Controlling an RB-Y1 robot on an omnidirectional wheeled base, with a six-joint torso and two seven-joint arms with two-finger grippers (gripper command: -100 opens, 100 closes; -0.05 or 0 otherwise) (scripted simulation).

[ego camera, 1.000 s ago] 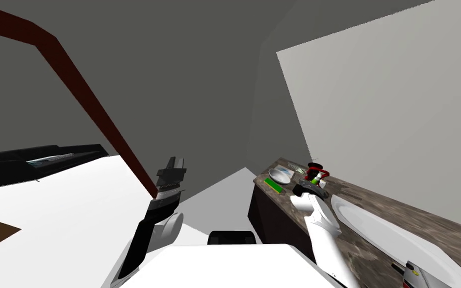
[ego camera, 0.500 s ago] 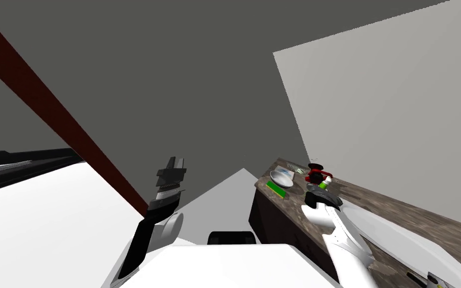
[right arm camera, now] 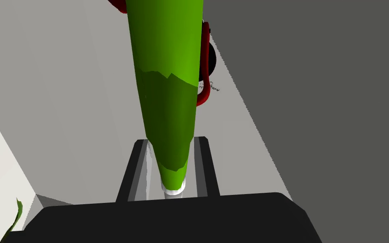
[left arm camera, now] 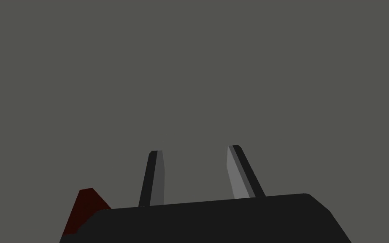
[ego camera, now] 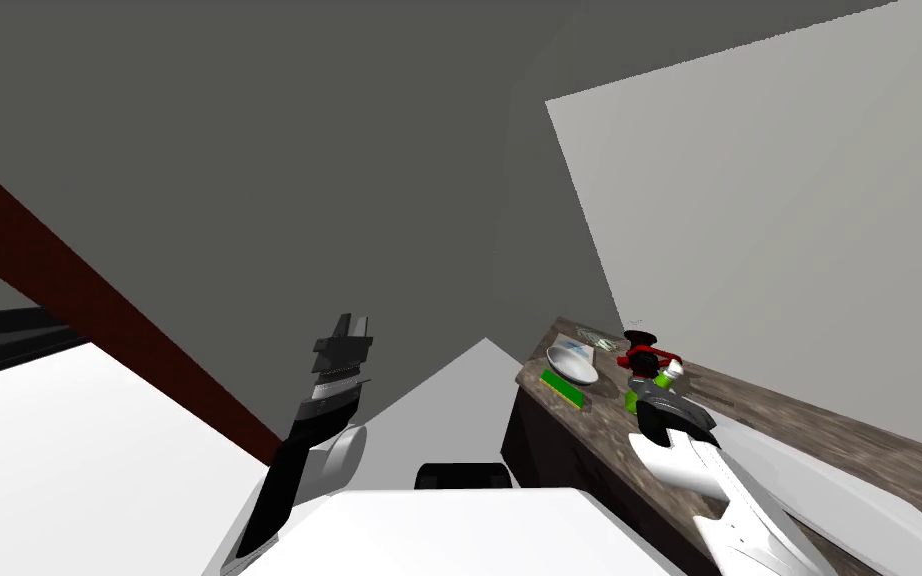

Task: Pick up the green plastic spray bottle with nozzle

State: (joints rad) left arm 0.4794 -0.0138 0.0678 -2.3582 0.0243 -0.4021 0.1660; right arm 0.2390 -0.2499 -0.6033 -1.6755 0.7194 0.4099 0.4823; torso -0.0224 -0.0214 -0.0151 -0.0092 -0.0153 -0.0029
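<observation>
In the right wrist view the green spray bottle (right arm camera: 168, 84) is cut off by the picture's edge at its far end, and the red object (right arm camera: 204, 93) behind it is mostly covered by it. In the head view the bottle is largely covered by the right gripper (ego camera: 647, 390), and a pale thing (ego camera: 599, 343) beside the plate (ego camera: 571, 365) is too small to be identified.

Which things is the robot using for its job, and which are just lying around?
For the job: green tapering spray bottle; right pincer, shut on it.
Just lying about: shallow white bowl; flat green bar; red and black object; left pincer, open.
</observation>
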